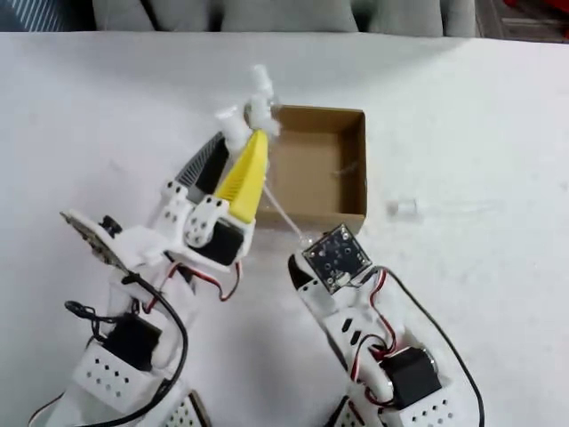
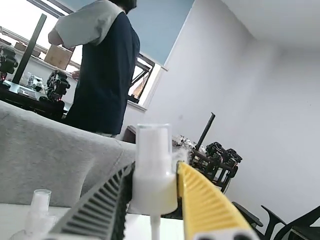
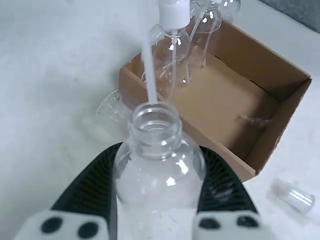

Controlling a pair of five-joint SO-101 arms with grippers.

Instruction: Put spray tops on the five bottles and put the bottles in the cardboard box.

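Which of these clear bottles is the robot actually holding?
The open-necked bottle clamped in the right end effector, outside the cardboard box; two of the upright others are in it.

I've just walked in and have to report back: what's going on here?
The left gripper is shut on a spray top, its tube at the open neck of a bottle that the right gripper holds beside the box. The top is not seated yet. More clear bottles are at the box, at least one already topped.
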